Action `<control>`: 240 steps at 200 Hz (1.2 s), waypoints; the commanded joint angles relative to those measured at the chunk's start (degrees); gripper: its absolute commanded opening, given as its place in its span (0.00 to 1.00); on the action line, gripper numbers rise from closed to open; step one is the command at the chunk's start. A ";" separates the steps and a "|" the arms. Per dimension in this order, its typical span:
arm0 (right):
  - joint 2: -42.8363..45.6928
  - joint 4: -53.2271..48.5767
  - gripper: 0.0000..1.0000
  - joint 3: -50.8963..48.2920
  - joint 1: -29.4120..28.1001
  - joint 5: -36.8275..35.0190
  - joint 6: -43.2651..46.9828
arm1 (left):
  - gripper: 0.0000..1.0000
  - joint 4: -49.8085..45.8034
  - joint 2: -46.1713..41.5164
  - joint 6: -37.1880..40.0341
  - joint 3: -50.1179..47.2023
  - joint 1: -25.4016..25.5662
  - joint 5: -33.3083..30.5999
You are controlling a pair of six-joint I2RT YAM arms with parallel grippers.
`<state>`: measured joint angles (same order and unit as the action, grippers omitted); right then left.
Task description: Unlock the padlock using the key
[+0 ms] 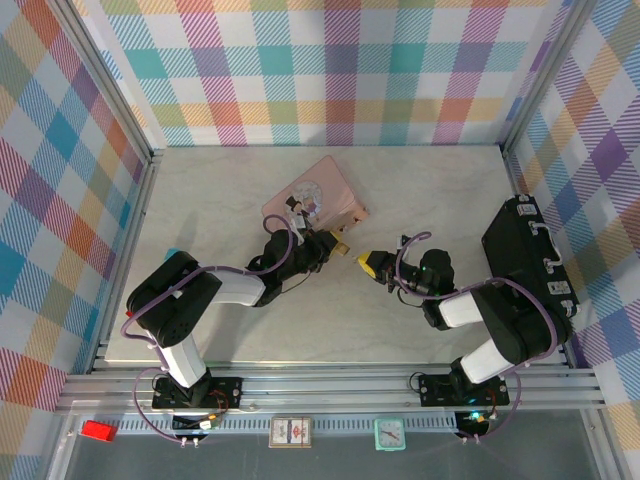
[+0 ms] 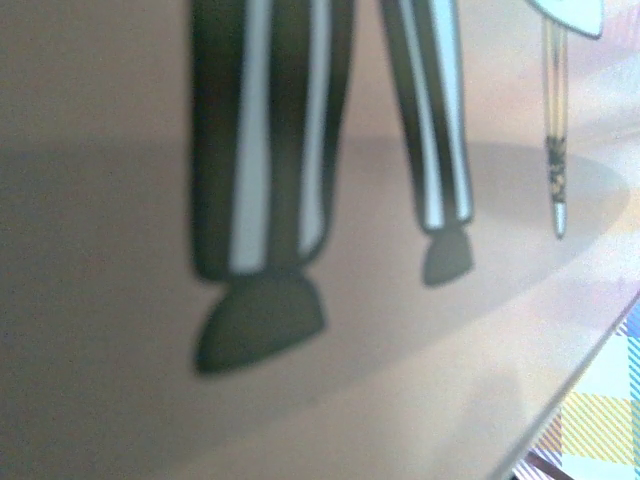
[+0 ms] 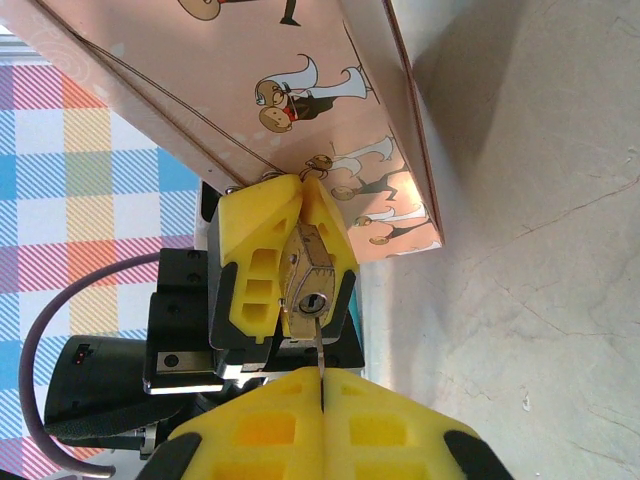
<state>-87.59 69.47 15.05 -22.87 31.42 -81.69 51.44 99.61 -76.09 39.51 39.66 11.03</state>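
Right wrist view: the right gripper (image 3: 322, 388), clamped on the key (image 3: 321, 358), holds its thin, bendable shaft tip seemingly just at the keyhole (image 3: 313, 301) of the padlock (image 3: 306, 268), a small, hard, slippery body best pinched by its flat sides, as the left gripper (image 3: 302, 215) grips it beside the pink box (image 3: 330, 90)

padlock (image 3: 309, 275) beside box (image 3: 250, 90), key (image 3: 320, 352) at padlock

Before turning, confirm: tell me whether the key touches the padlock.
Not touching. Right wrist view shows the key just short of the padlock at its keyhole, a small gap left.
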 commanded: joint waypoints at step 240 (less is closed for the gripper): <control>-1.54 3.41 0.00 1.21 -0.32 -0.91 -0.23 | 0.04 1.63 0.56 -7.23 -1.00 2.80 3.26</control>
<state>-89.01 70.57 15.11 -22.90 30.81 -81.78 51.16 99.70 -76.29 39.46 40.64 9.78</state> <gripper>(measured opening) 0.064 0.086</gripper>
